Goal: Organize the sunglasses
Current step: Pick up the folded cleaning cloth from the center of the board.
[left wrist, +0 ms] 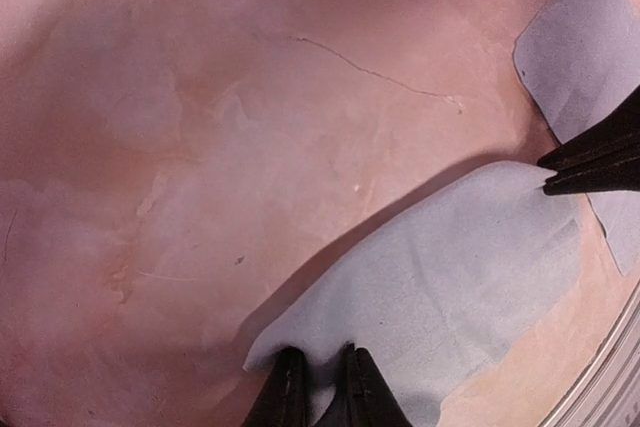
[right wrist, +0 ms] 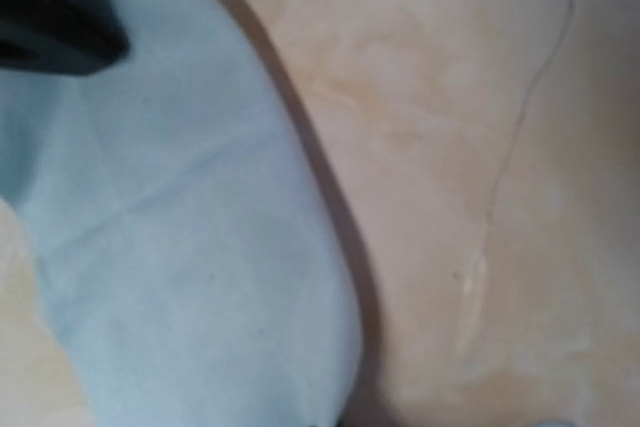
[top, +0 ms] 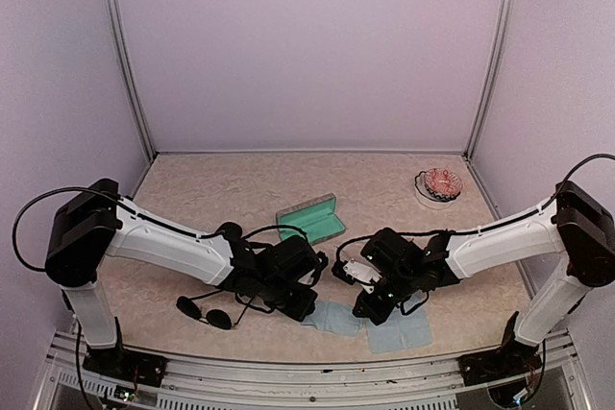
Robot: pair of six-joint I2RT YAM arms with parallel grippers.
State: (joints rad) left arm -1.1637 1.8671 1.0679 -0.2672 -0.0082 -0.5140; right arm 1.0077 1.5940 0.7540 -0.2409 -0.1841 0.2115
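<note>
while both grippers are busying themselves with a cloth (left wrist: pixel 450 287), the dark pair (top: pixel 205 312) is lying on the tabletop (top: pixel 240 189), just beside the left arm and untouched; the clear pair i am not managing to pick out. the dark pair is looking light, with thin wire arms that would probably be bending under a hard squeeze and glossy lenses that would be slipping and scratching, so the bridge or a hinge corner is likely the place to pinch, gently. the left gripper (left wrist: pixel 320 352) is standing almost together, with the cloth's near edge between its fingers. the right gripper (left wrist: pixel 548 174) is clamped on the far corner. the cloth is pale blue, soft and limp, sagging between them over the mottled beige, stone-like tabletop. a teal-lined case (top: pixel 312 220) is sitting open behind.
</note>
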